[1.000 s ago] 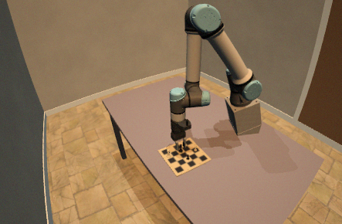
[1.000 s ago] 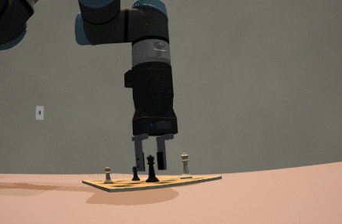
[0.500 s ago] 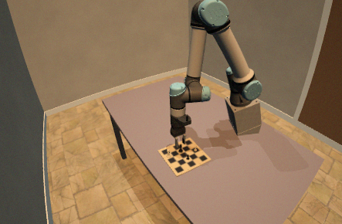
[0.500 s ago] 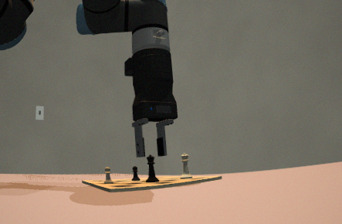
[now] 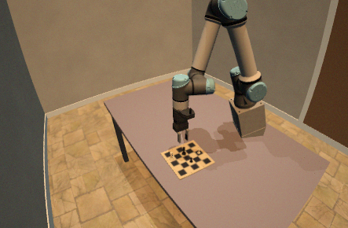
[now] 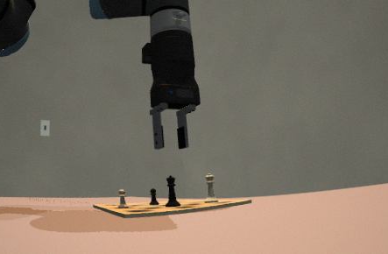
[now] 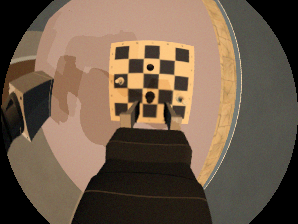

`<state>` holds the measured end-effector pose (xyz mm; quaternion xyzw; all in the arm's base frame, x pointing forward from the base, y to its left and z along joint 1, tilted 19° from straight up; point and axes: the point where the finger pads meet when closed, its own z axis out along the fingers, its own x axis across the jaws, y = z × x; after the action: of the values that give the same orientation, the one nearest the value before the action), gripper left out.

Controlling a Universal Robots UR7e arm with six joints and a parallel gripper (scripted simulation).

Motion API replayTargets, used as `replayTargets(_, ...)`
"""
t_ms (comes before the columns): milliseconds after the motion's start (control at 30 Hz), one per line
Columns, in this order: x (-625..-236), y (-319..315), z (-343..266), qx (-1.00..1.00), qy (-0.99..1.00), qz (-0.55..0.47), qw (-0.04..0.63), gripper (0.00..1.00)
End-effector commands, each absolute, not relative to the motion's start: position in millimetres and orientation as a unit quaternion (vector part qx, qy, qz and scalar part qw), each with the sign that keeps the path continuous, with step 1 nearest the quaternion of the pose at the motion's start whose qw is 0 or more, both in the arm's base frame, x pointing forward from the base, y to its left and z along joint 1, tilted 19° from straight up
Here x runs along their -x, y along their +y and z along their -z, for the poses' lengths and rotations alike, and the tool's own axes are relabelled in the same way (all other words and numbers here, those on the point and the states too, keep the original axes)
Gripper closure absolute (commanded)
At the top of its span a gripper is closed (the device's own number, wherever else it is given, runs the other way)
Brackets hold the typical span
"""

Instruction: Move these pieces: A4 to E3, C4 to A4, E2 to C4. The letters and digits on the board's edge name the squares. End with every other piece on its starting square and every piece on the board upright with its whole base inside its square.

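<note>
My gripper (image 5: 183, 141) (image 6: 171, 147) (image 7: 151, 108) is open and empty, above the board (image 5: 181, 176) (image 6: 127, 215) (image 7: 191, 70). Below it a tall black piece (image 5: 184, 151) (image 6: 172, 193) (image 7: 150, 96) stands upright on the square that fits C4. A tall white piece (image 5: 171, 156) (image 6: 210, 188) (image 7: 180, 99) stands upright on what fits A4; I cannot tell how its base sits. A white pawn (image 5: 199, 152) (image 6: 123, 199) (image 7: 119, 80) is upright on what fits E3. A black pawn (image 5: 191, 160) (image 6: 153, 197) (image 7: 150, 67) is upright on what fits C2. Edge marks are unreadable.
The board lies on the pinkish table (image 5: 235, 189) (image 6: 297, 228) (image 7: 100, 22), near its long edge. The robot's base block (image 5: 248, 119) (image 7: 32, 100) stands on the table beyond the board's white-pawn side. The arm's shadow falls beside the board.
</note>
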<state>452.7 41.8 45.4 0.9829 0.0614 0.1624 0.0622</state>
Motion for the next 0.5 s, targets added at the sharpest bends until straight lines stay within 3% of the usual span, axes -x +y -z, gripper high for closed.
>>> replayTargets(0,-447.9,43.4,-56.8,-0.984,0.062,-0.157,0.061,0.21)
replayTargets(233,-446.1,44.0,-59.3,-0.984,0.062,-0.157,0.061,0.21)
replayTargets(267,-445.8,44.0,-59.1,-0.984,0.062,-0.156,0.06,0.0)
replayTargets(467,-445.4,44.1,-58.4,-0.984,0.062,-0.156,0.06,0.0)
